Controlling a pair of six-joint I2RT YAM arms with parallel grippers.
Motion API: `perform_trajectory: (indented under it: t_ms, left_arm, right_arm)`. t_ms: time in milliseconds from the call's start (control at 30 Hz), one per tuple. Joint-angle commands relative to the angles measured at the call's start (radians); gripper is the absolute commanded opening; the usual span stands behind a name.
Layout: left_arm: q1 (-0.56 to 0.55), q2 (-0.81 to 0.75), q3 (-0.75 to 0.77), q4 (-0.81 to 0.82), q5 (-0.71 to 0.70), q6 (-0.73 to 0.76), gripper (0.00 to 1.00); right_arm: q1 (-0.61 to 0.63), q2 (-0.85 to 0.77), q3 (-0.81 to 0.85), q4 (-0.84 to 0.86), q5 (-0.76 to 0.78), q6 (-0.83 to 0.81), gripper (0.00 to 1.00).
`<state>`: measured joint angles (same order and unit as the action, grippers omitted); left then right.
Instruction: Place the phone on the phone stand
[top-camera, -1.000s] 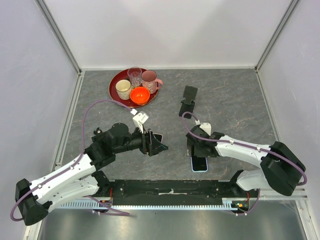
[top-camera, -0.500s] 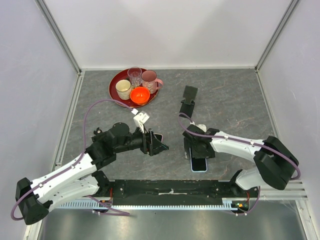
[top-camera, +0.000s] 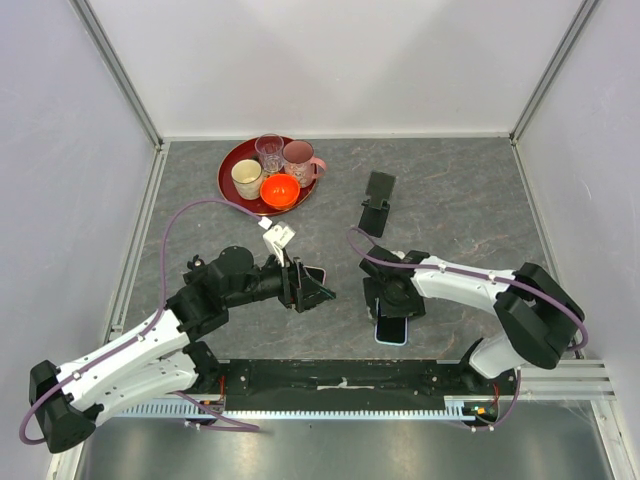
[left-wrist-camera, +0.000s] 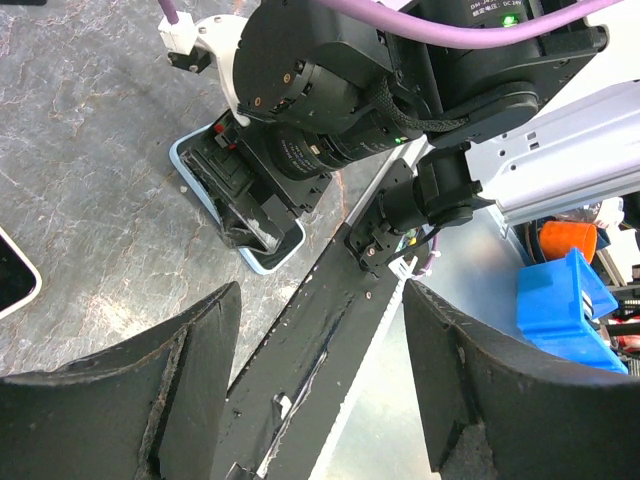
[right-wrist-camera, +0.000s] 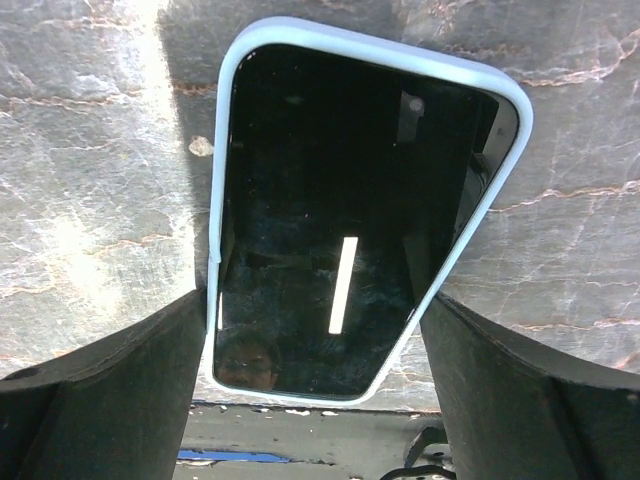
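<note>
Two phones in all: a pale-blue-cased phone (right-wrist-camera: 350, 200) and a white-edged phone (left-wrist-camera: 10, 280), both on the near side of the red tray (top-camera: 228, 170). One phone stand (top-camera: 378, 200) is to that tray's right. The single tray carries three drinking vessels, namely a cream cup (top-camera: 246, 178), a clear glass (top-camera: 269, 150) and a pink mug (top-camera: 298, 158), plus one orange bowl (top-camera: 280, 190).

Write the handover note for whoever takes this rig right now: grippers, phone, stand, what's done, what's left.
Left gripper: open, empty, hovering off to the side.
Right gripper: open, down over the phone, one finger beside each long edge, not gripping it.
Phone: flat on the table, screen up, light blue case, near the arm bases.
Phone stand: empty, farther back on the table.
Done: right arm lined up for the grasp.
Left: close on the phone, lift, carry to the stand, seat it, release.
</note>
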<state>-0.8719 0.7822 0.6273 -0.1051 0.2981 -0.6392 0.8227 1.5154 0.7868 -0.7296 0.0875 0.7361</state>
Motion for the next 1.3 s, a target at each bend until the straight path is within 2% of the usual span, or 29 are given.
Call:
perform_trajectory:
  t_ms: [0, 67, 133, 167, 200, 267, 300, 367, 400, 500, 867, 1133, 1267]
  left_arm:
    - [-0.001, -0.006, 0.029, 0.015, 0.004, -0.014, 0.72]
    - [0.001, -0.004, 0.031, 0.008, 0.007, -0.014, 0.72]
    - [0.001, -0.006, 0.034, 0.008, 0.009, -0.014, 0.72]
    - [-0.001, -0.008, 0.034, 0.008, 0.01, -0.014, 0.72]
    - [-0.001, -0.006, 0.035, 0.01, 0.007, -0.013, 0.72]
    - [-0.001, -0.003, 0.034, 0.011, 0.007, -0.008, 0.72]
    - [0.001, -0.003, 0.031, 0.012, 0.006, -0.007, 0.72]
    - [-0.001, -0.003, 0.032, 0.01, 0.006, -0.007, 0.72]
    - [-0.001, -0.004, 0.034, 0.007, 0.009, -0.008, 0.72]
    - [-0.001, -0.017, 0.034, 0.005, 0.001, -0.011, 0.72]
    - [-0.001, -0.02, 0.025, 0.005, -0.005, -0.013, 0.72]
    - [-0.001, 0.003, 0.029, 0.01, 0.012, -0.017, 0.72]
    - [-0.001, 0.006, 0.019, 0.015, 0.012, -0.022, 0.72]
  right_arm:
    - [0.016, 0.062, -0.104, 0.051, -0.052, 0.112, 0.89]
    - [0.018, 0.049, -0.126, 0.074, -0.043, 0.135, 0.85]
    - [0.016, 0.04, -0.133, 0.091, -0.04, 0.16, 0.77]
    - [0.016, 0.035, -0.136, 0.094, -0.037, 0.169, 0.71]
    - [0.016, 0.029, -0.142, 0.098, -0.023, 0.184, 0.58]
    - [0.018, 0.025, -0.156, 0.117, -0.015, 0.192, 0.48]
    - [0.016, 0.02, -0.159, 0.121, -0.009, 0.2, 0.38]
    - [0.018, 0.012, -0.169, 0.131, -0.003, 0.215, 0.26]
    - [0.016, -0.003, -0.172, 0.14, -0.005, 0.218, 0.16]
    - [0.016, -0.055, -0.189, 0.165, 0.006, 0.233, 0.0]
    - [0.018, -0.288, -0.201, 0.263, 0.149, 0.171, 0.0]
    - [0.016, -0.365, -0.211, 0.36, 0.181, 0.175, 0.0]
    - [0.016, -0.315, -0.173, 0.345, 0.167, 0.175, 0.0]
